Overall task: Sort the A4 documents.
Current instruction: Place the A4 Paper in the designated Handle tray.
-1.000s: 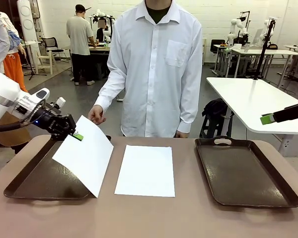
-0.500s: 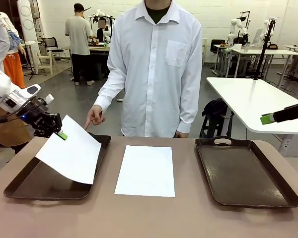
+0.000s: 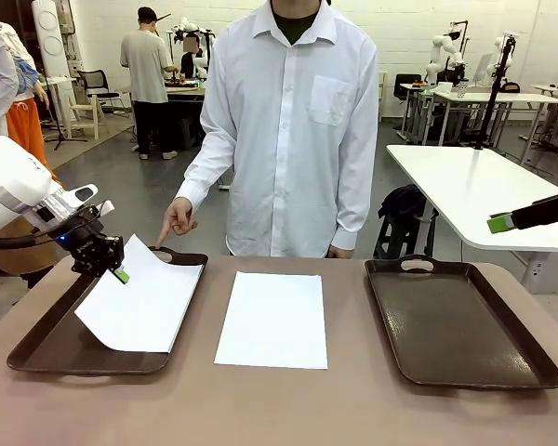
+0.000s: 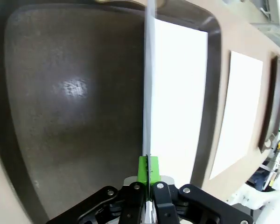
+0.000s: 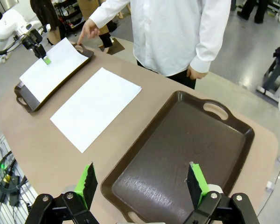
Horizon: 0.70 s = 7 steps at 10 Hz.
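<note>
Left gripper (image 3: 119,273) angled down, clamped on one A4 sheet's (image 3: 141,299) edge; the sheet sags from it onto left tray (image 3: 37,357). Person's hand (image 3: 179,217) points just beyond. Second A4 sheet (image 3: 272,319) lies flat to its right. Right gripper (image 5: 142,183) is spread wide, hovering over right tray (image 3: 456,325).

Legend, all positions given from the tan table (image 3: 288,409): you have a dark brown left tray (image 3: 46,348) with handles on its left end and a matching right tray (image 3: 456,325) on its right end. A person in a white shirt (image 3: 293,130) stands at its far edge. A white table (image 3: 465,186) stands beyond its far right corner.
</note>
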Available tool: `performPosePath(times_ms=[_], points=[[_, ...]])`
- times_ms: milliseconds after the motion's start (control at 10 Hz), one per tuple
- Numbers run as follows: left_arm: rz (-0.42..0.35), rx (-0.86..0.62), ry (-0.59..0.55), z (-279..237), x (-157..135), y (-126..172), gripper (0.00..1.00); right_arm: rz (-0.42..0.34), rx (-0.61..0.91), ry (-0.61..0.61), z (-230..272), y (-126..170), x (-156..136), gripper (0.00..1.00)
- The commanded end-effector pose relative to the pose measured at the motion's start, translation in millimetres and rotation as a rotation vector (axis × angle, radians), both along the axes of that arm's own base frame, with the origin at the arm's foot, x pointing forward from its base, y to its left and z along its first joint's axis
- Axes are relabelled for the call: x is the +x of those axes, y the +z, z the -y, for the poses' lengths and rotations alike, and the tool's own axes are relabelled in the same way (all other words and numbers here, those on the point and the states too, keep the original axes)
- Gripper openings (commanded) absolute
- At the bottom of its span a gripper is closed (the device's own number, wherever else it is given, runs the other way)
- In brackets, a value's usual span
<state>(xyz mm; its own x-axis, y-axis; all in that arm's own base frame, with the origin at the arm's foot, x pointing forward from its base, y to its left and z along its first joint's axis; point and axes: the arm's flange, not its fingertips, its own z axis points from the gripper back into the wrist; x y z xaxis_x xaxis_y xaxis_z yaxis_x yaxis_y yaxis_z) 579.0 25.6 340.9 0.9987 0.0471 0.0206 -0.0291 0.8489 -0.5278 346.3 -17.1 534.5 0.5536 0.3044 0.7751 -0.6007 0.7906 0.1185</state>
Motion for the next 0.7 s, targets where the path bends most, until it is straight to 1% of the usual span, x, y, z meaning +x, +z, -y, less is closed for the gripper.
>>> performPosePath(times_ms=[0, 200, 600], points=[[-0.025, 0.108, 0.026, -6.8, 5.6, 8.0, 0.01, -0.004, 0.014, 0.008, 0.0, -2.2, 1.6, 1.0], [-0.022, 0.179, 0.023, -8.4, 5.5, 7.0, 0.01, -0.004, 0.014, 0.008, 0.0, -2.2, 1.6, 1.0], [-0.029, 0.211, 0.001, -4.3, 3.1, 2.6, 0.01, -0.004, 0.014, 0.008, 0.0, -2.2, 1.6, 1.0]])
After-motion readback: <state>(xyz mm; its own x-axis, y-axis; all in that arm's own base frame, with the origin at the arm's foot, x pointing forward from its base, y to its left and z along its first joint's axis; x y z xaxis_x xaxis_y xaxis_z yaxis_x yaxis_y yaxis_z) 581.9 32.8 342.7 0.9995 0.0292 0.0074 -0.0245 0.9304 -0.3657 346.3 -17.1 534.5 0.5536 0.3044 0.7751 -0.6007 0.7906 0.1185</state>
